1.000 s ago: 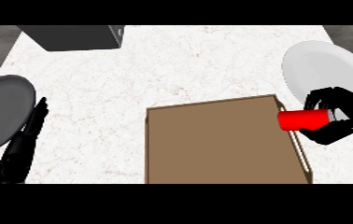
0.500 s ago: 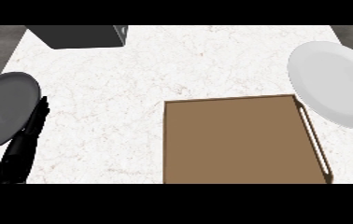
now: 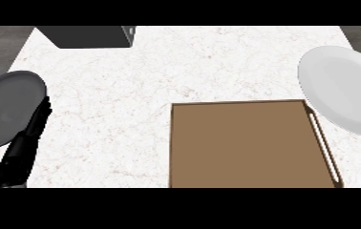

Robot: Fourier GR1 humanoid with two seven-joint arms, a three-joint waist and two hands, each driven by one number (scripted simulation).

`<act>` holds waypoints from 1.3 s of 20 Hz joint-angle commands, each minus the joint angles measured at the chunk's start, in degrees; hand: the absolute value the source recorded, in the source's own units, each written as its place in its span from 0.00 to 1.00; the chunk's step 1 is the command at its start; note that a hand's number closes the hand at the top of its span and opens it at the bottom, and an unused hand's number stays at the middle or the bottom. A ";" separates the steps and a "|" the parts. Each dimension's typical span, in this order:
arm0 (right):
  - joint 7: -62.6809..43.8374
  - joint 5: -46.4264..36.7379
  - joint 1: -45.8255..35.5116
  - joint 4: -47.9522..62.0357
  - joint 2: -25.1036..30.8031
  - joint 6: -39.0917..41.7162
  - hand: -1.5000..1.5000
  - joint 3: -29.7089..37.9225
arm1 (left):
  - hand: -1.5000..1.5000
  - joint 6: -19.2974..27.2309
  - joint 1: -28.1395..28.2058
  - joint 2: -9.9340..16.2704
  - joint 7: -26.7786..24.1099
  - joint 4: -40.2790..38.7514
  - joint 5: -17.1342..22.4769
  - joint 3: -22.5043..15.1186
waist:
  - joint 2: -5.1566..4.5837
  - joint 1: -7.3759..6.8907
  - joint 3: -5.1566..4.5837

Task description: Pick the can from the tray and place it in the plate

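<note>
Can out of sight, likewise right robot hand; could miss or roll off plate [image 3: 330, 87] at 3 o'clock if released unseen. Left robot hand [image 3: 29, 136] resting at 8 o'clock, fingers straight.

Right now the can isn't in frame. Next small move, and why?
Probably tilt the view right to bring the right hand and can back into frame before doing anything else. The brown tray holds nothing, the white plate at the right edge shows no can, and only the left hand shows, at the lower left beside a grey plate. Whether the can is still held cannot be told.
</note>
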State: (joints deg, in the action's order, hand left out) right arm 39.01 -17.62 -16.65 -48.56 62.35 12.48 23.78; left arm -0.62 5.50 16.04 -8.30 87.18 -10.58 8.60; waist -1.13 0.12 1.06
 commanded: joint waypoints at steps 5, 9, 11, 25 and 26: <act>22.44 3.24 -2.17 12.22 4.99 7.72 1.00 2.64 | 0.50 0.29 -2.65 -0.69 -0.19 -1.81 -1.54 -1.66 | -0.22 -1.94 -0.47; 23.64 2.04 -5.01 15.20 5.18 9.16 1.00 -0.69 | 0.50 -0.75 -0.20 -1.15 -1.19 -0.02 -1.74 -3.14 | 0.12 -3.89 -0.62; 22.98 2.59 -7.83 16.64 5.30 10.28 1.00 -1.38 | 0.50 -0.32 -3.55 -1.14 1.84 -0.24 -2.20 -3.23 | 0.03 -3.65 -0.63; 15.19 -8.24 -22.66 22.10 -4.56 9.13 1.00 -17.60 | 0.50 -1.17 -4.25 -1.00 0.31 -3.65 -1.45 -1.80 | 0.32 -3.13 -0.94; 14.67 -9.47 -23.24 22.86 -7.67 5.46 1.00 -18.63 | 0.50 -2.25 -5.13 0.79 1.82 -2.27 -1.24 -1.12 | 0.22 -3.53 -0.89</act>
State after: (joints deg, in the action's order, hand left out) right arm 51.67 -23.78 -36.38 -28.14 58.57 16.52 8.68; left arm -1.57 1.22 15.39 -7.40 84.76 -12.62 6.37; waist -0.94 -3.48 0.17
